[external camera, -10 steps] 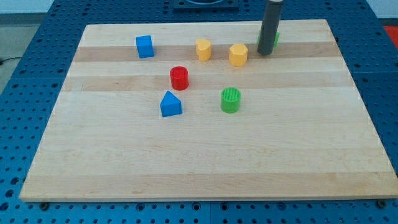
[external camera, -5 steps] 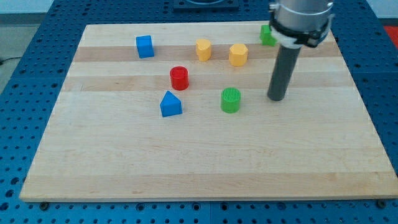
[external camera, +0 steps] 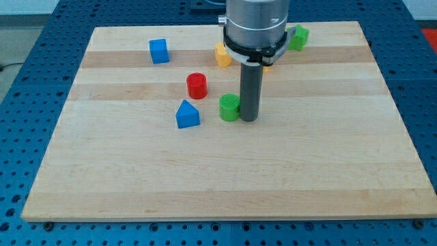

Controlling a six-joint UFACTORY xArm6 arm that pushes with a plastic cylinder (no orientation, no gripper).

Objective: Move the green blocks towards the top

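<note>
A green cylinder (external camera: pixel 229 108) stands near the board's middle. My tip (external camera: pixel 248 118) rests on the board right against the cylinder's right side. A second green block (external camera: pixel 298 37) sits near the view's top edge, right of the arm's body; its shape is unclear. The arm's grey body hides part of the area above the rod.
A blue cube (external camera: pixel 158 50) is at the upper left. A red cylinder (external camera: pixel 196 85) and a blue triangular block (external camera: pixel 186 114) lie left of the green cylinder. A yellow block (external camera: pixel 221 55) peeks out beside the arm; another yellow one is mostly hidden. The wooden board (external camera: pixel 205 184) fills most of the view.
My tip moved down from the top green block, then left to the green cylinder. The cylinder slid left, toward the blue triangular block.
</note>
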